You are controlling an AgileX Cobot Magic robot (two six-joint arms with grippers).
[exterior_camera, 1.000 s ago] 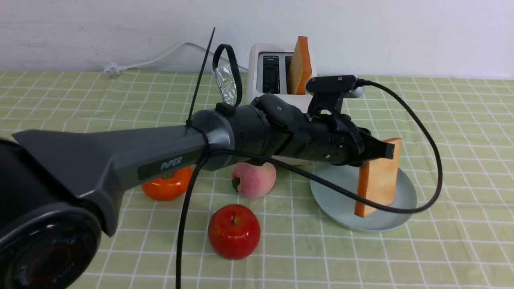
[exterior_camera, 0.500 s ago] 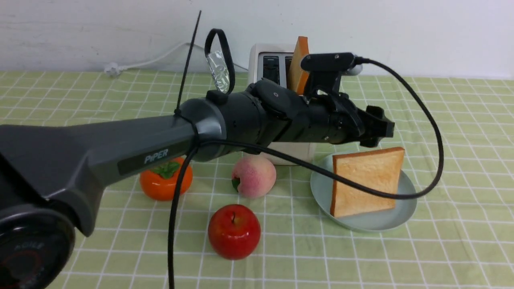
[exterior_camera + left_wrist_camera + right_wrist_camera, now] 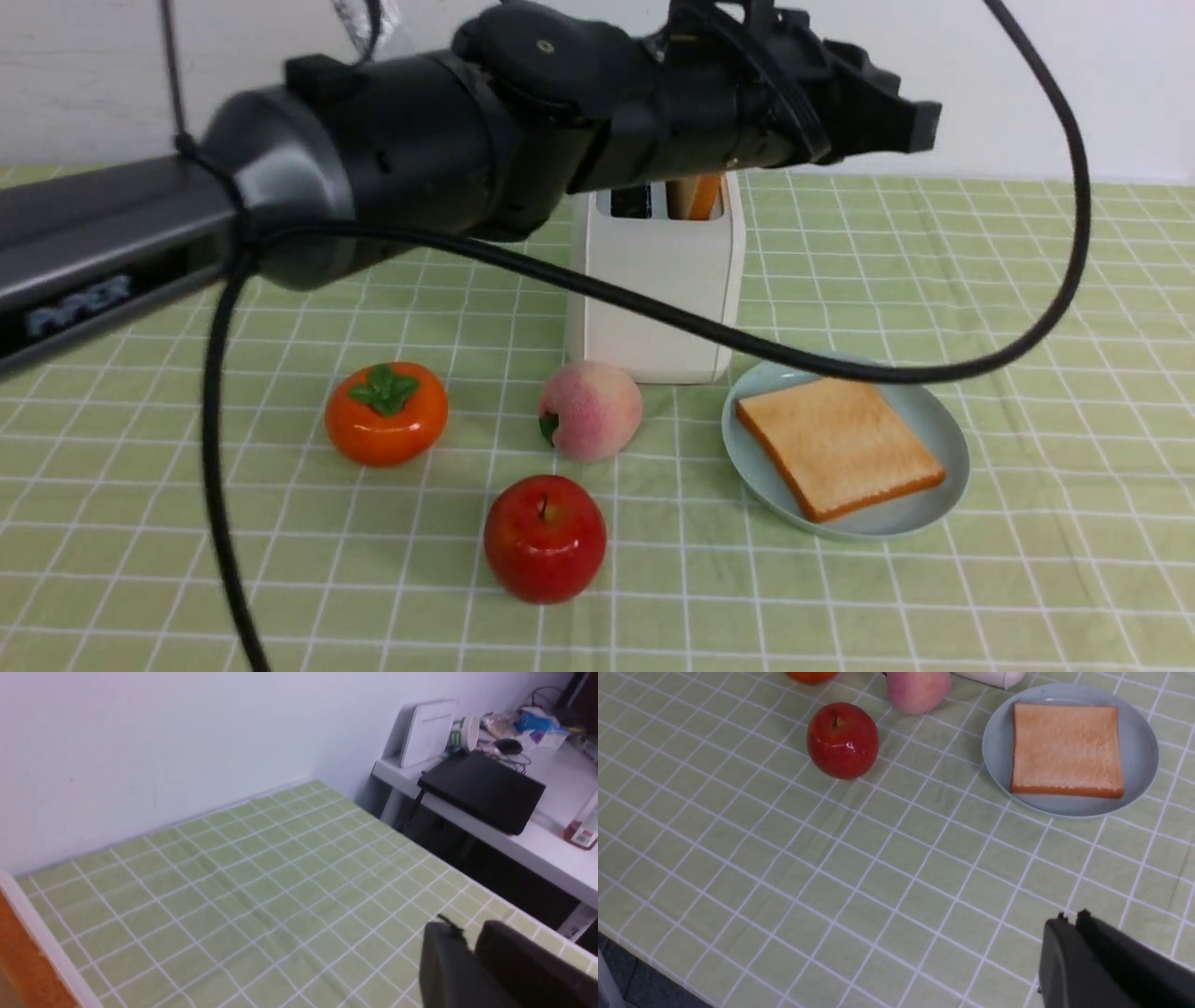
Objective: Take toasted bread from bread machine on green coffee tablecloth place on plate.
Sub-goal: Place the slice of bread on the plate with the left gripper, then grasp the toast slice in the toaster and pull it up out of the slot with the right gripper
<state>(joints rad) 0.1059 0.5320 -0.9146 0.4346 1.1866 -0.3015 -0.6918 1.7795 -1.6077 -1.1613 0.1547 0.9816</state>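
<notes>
One slice of toasted bread (image 3: 838,446) lies flat on the pale blue-green plate (image 3: 945,467), also seen in the right wrist view as toast (image 3: 1066,749) on the plate (image 3: 1141,742). A second slice (image 3: 700,198) stands in a slot of the white bread machine (image 3: 653,289), mostly hidden behind my left arm. My left gripper (image 3: 922,127) is shut and empty, high above the plate and higher than the top of the bread machine; its fingers (image 3: 469,935) are together. My right gripper (image 3: 1071,917) is shut and empty over the green coffee tablecloth (image 3: 878,882), nearer than the plate.
An orange persimmon (image 3: 386,413), a pink peach (image 3: 590,411) and a red apple (image 3: 544,539) sit left of the plate in front of the bread machine. My left arm's black cable (image 3: 1064,280) loops over the plate. A white desk (image 3: 514,840) stands past the table's edge.
My left gripper let go of the toast, which tipped from upright to flat on the plate. The left arm then rose well above the plate and its jaws closed.
</notes>
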